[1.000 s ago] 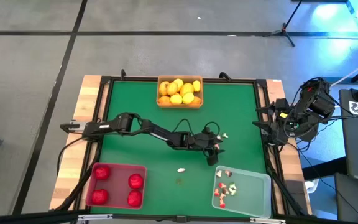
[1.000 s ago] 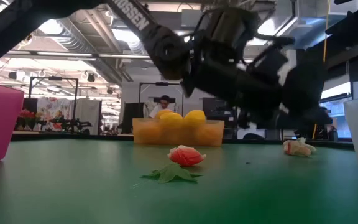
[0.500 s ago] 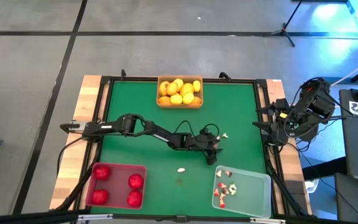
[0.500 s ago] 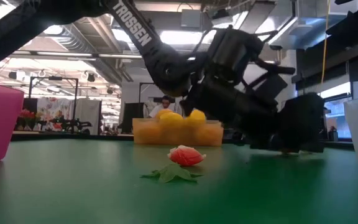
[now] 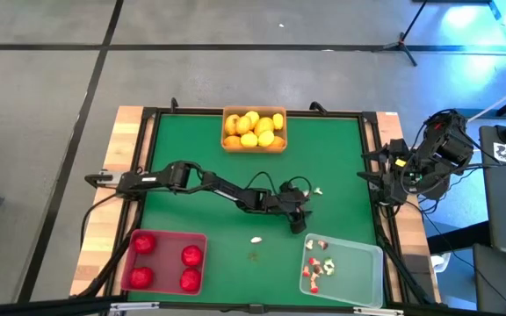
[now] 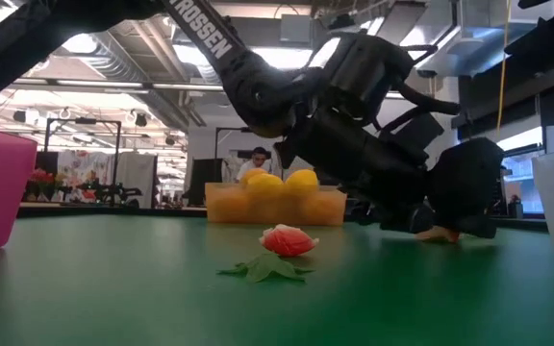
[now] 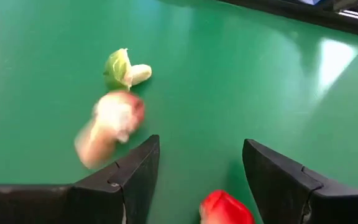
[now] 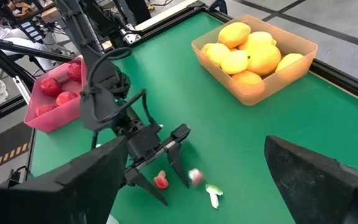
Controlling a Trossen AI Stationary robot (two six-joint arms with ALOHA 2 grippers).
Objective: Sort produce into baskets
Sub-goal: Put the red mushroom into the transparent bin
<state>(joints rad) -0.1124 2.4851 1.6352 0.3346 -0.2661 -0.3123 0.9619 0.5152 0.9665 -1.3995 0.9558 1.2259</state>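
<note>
Bright overhead light glares on the green mat [image 7: 328, 56]; nearest pieces blur.

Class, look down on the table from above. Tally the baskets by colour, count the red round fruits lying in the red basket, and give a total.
Red basket: 1
Orange basket: 1
Clear basket: 1
Red round fruits: 4
Total: 7

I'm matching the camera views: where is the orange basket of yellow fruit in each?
High view: orange basket, top centre of the mat.
Low view: centre background.
Left wrist view: not in it.
Right wrist view: at the mat's edge.
Shared landmark: green table mat.
</note>
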